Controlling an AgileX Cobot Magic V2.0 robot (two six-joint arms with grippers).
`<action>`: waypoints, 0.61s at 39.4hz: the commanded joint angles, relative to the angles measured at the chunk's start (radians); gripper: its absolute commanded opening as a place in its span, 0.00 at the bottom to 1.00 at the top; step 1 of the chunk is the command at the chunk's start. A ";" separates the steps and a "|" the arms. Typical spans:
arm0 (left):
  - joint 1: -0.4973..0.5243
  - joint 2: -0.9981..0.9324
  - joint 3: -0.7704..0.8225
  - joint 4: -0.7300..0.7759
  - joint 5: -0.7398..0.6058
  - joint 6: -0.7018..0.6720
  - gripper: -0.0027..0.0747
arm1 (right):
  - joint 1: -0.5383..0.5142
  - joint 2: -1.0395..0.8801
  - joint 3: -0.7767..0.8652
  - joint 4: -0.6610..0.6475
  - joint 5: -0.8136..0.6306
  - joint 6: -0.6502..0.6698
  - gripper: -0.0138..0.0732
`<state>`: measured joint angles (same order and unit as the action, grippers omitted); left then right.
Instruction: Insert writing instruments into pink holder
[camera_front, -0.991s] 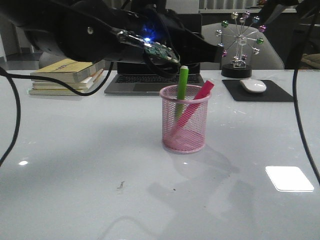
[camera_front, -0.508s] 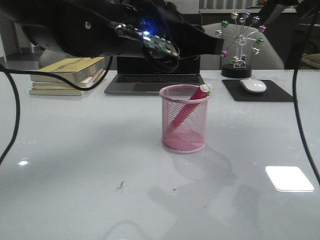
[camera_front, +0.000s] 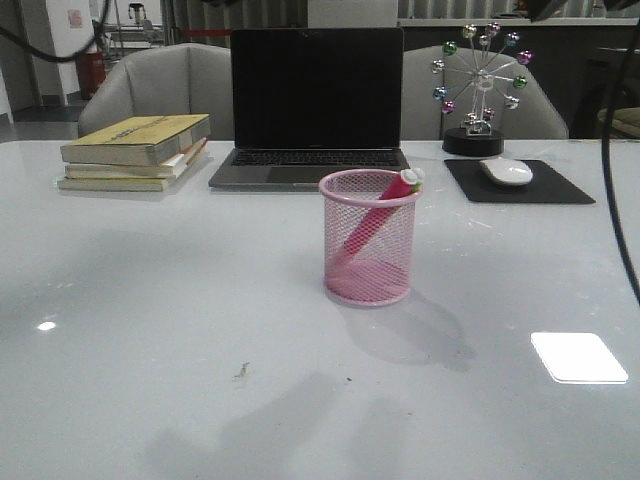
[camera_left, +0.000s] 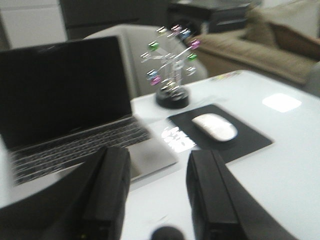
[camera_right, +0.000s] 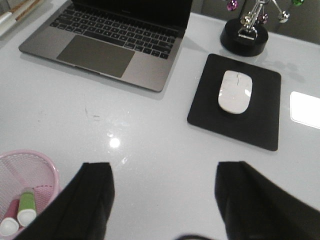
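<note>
Both markers sit in the pink cup, just beside my right end effector; both my end effectors are wide open, holding nothing.

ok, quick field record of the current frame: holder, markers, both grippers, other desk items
pink holder: upright on the table, in front of the laptop
pink marker: inside holder, leaning, pale end at the rim
green marker: inside holder beside the pink one; only the right wrist view shows it
left gripper: open, empty
right gripper: open, empty
other: book stack, mouse on black pad, ferris-wheel ornament
</note>
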<state>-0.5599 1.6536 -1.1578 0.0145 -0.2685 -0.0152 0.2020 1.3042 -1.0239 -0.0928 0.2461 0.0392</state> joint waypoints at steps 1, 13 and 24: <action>0.055 -0.122 -0.027 -0.003 0.066 -0.007 0.49 | -0.006 -0.086 -0.040 -0.024 -0.080 -0.008 0.78; 0.196 -0.381 0.083 0.067 0.247 -0.007 0.49 | -0.006 -0.322 0.010 -0.025 0.019 -0.008 0.78; 0.267 -0.724 0.389 0.094 0.211 -0.007 0.49 | -0.006 -0.667 0.211 -0.063 0.020 -0.009 0.78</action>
<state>-0.3115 1.0417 -0.8158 0.0976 0.0409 -0.0152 0.2020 0.7432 -0.8309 -0.1317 0.3387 0.0392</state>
